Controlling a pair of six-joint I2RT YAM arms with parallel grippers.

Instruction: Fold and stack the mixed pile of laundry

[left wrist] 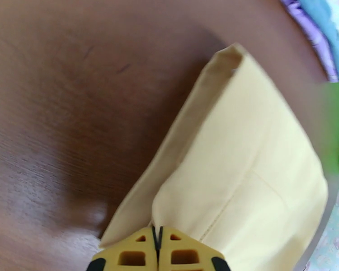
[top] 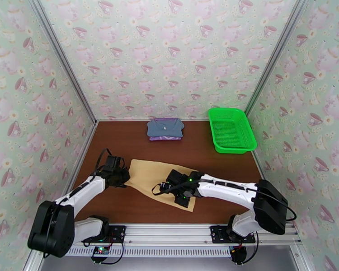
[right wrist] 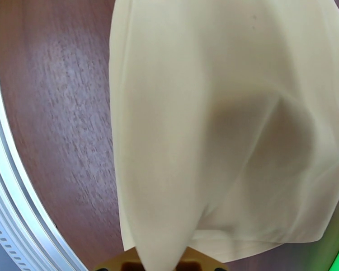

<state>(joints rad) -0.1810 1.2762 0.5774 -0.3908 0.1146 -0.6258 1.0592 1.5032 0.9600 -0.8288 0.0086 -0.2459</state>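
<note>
**Both claws pinch the tan garment; two pieces sit folded at the back**

On the left, the left claw [top: 122,178] sits low over the brown desk [top: 205,159] at the left edge of the tan garment [top: 153,177]. In the left wrist view its yellow fingers [left wrist: 138,249] are pressed together with no gap, and the claw [left wrist: 157,232] nips the cloth's edge, which runs away from the tips as a folded panel with a stitched seam [left wrist: 242,168] lying on the desk [left wrist: 79,109].

The tan garment lies across the middle of the desk towards the near side, slanting from the left claw to a corner near the front rail.

The right claw [top: 166,188] is over the right half of that cloth, pointing left. In the right wrist view its jaws are closed on the fabric [right wrist: 214,109], which narrows into a bunched fold at the claw [right wrist: 162,265] and spreads out above the desk [right wrist: 65,109], beside the metal rail [right wrist: 7,186].

Farther back, at the centre, the blue-grey garment [top: 165,127] lies folded on top of the lilac garment [top: 165,138], well apart from the tan one.

At the far right stands a green basket [top: 233,150], near the stack but not touching it
</note>
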